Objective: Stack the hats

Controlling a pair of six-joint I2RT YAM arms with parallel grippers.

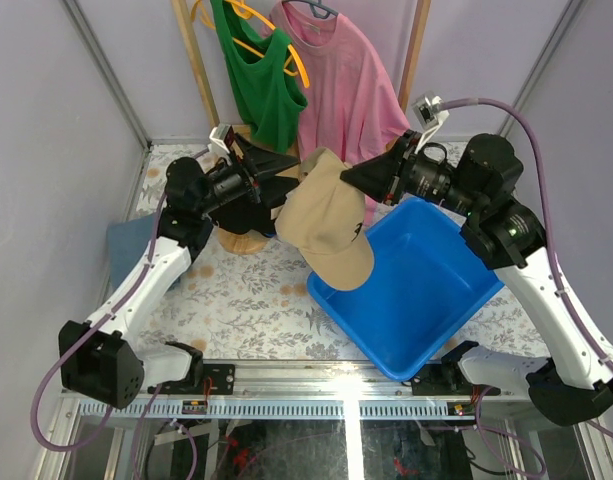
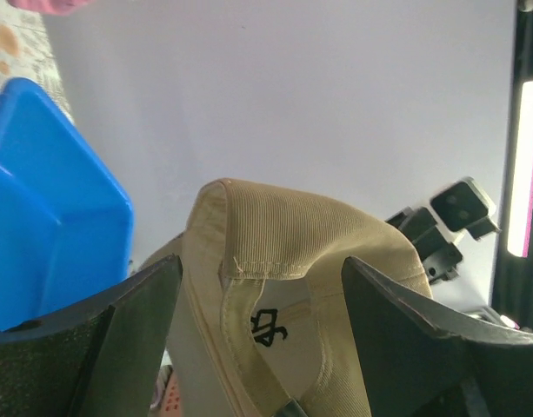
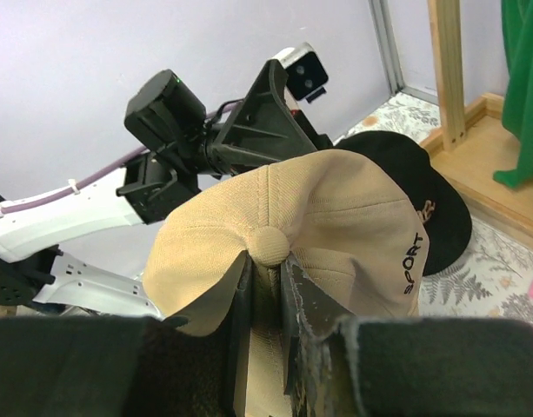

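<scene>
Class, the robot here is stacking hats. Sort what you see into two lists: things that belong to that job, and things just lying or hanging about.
Belongs to the job:
tan cap
black cap

Just about:
blue bin
pink shirt
green top
grey-blue cloth
wooden stand

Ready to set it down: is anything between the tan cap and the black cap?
No object shows between the tan cap and the black cap. But the left gripper hangs close above the black cap and may crowd the drop.
</scene>
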